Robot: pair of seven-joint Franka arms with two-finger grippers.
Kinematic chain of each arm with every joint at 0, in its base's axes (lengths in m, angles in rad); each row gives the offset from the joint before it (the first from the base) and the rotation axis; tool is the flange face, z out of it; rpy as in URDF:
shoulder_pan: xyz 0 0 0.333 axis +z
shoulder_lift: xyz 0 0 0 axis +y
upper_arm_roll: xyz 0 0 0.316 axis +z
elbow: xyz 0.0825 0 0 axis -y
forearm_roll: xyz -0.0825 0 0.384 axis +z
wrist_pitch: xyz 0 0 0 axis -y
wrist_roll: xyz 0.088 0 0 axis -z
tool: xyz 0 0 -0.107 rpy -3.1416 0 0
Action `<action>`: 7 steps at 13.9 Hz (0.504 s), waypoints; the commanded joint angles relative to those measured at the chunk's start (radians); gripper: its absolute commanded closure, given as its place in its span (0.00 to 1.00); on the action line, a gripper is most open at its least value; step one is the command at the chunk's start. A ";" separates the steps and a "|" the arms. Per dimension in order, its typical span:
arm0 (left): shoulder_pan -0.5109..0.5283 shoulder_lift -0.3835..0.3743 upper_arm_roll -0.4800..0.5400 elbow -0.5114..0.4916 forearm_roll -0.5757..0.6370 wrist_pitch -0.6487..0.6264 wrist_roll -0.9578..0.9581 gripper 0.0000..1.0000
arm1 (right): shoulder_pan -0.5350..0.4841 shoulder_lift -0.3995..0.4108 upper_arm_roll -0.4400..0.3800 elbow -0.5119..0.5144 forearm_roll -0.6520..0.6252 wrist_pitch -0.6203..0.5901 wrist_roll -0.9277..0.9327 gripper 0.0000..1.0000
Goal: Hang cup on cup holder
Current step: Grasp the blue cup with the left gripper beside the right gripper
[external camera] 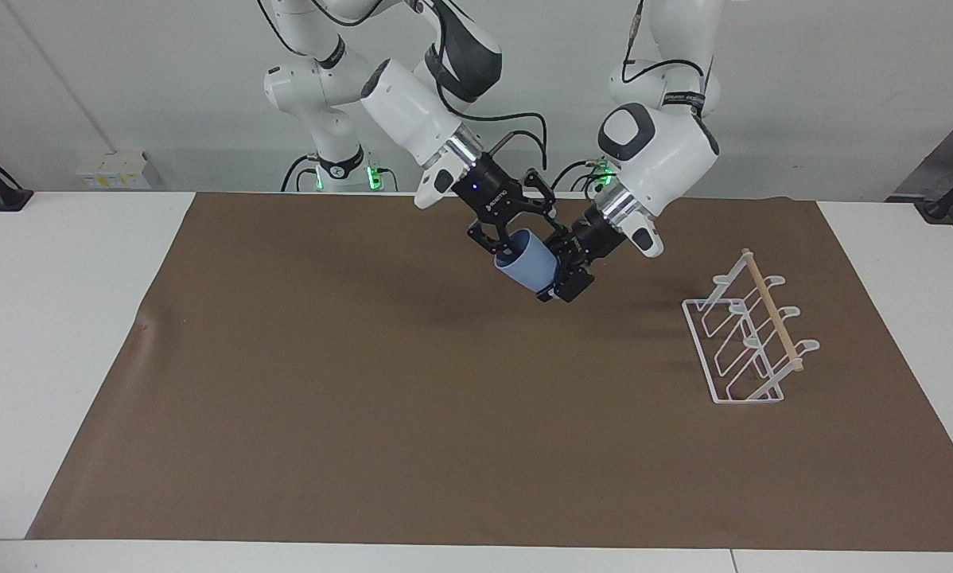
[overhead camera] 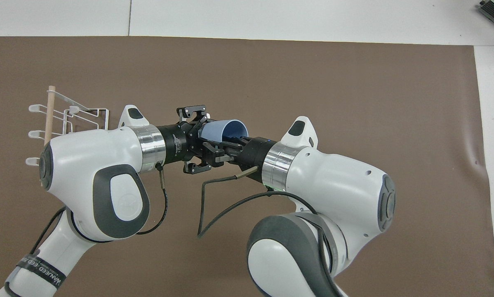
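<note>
The light-blue cup (external camera: 528, 265) hangs tilted in the air over the brown mat, between my two grippers; its open mouth shows in the overhead view (overhead camera: 227, 128). My left gripper (external camera: 559, 277) is shut on the cup's base end; in the overhead view it (overhead camera: 202, 139) grips from the cup holder's side. My right gripper (external camera: 516, 237) stands open around the cup's rim, its jaws spread wide; it also shows in the overhead view (overhead camera: 214, 151). The white wire cup holder (external camera: 751, 334) with its wooden dowel stands on the mat toward the left arm's end, partly hidden by the left arm in the overhead view (overhead camera: 65, 115).
A brown mat (external camera: 365, 398) covers most of the white table (external camera: 63, 318). A black cable (overhead camera: 205, 206) loops from the right wrist.
</note>
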 commanded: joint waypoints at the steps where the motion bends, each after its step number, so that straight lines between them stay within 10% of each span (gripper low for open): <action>1: -0.001 -0.004 0.011 -0.005 -0.018 0.010 0.021 1.00 | -0.011 -0.002 0.006 0.002 0.040 -0.007 -0.030 0.00; 7: 0.075 0.006 0.018 -0.002 0.169 -0.004 0.019 1.00 | -0.089 -0.002 0.000 0.002 0.020 -0.013 -0.135 0.00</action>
